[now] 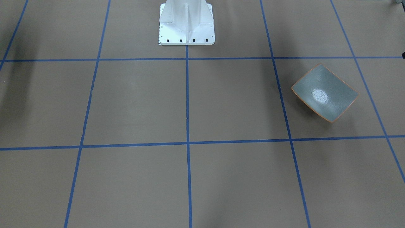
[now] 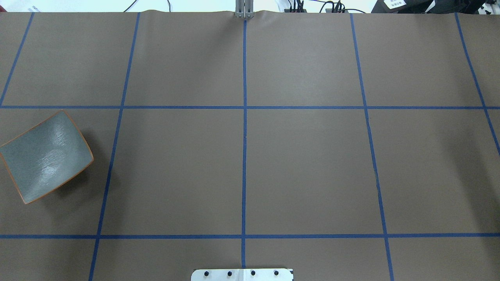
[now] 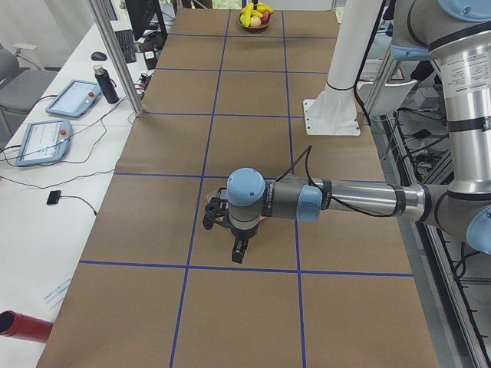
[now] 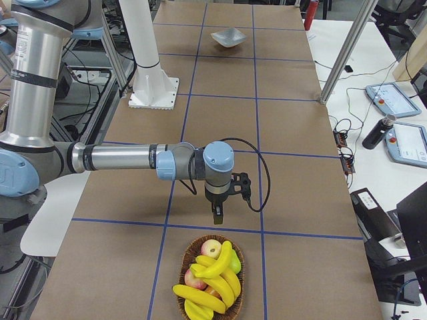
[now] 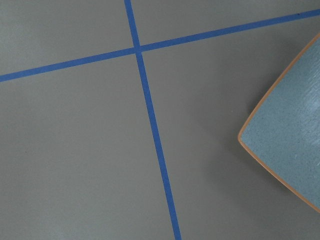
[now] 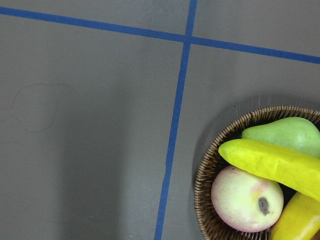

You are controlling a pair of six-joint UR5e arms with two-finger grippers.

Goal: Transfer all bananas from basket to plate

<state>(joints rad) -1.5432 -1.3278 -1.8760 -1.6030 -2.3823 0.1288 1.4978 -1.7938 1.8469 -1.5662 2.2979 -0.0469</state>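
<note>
The right hand [image 4: 217, 216] hangs over the bench [image 4: 300, 173] just short of the basket [image 6: 203, 175] holding the bananas [image 4: 217, 262]. The left hand [image 3: 238, 254] hangs near the plate [image 5: 290, 135], at the bench's other end. How far either hand is open cannot be told.

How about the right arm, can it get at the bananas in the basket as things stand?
Probably yes. The right gripper hangs over the table just short of the basket, with nothing between them, and the bananas lie uppermost in it, uncovered.
</note>
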